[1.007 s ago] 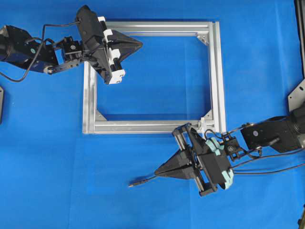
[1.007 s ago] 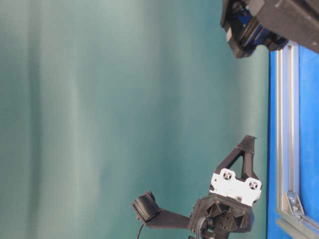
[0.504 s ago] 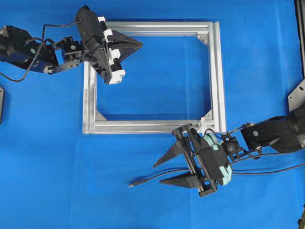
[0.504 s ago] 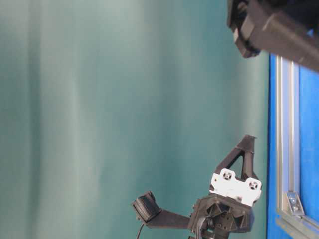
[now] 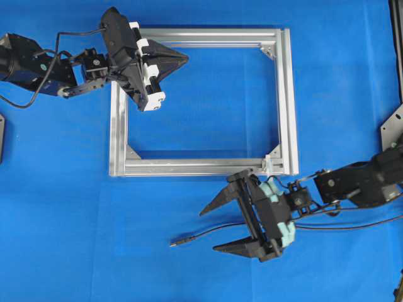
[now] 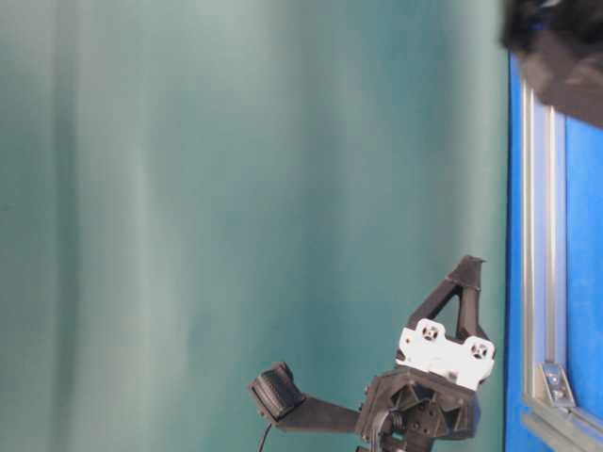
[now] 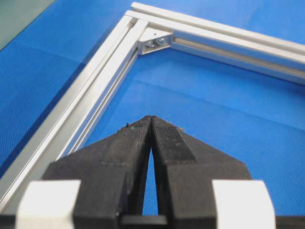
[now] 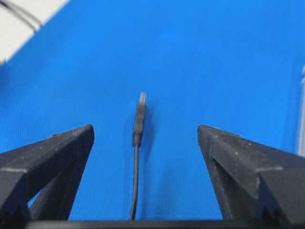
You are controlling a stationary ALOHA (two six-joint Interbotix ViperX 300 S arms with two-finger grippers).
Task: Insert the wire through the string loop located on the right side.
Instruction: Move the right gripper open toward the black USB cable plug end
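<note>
No readable text, label or number shows, as far as visible.

A blue table [image 5: 208,100] carries a silver frame [image 5: 118,132] near its far edge and a wire [image 5: 208,234] nearer the front.

A blue cloth [image 5: 63,207] covers the table before a plain teal backdrop [image 6: 236,188].

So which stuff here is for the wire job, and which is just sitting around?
For the job:
- the wire, lying between the open right gripper fingers
- the string loop on the frame

Just there:
- the left gripper, shut and empty
- the blue mat
</note>
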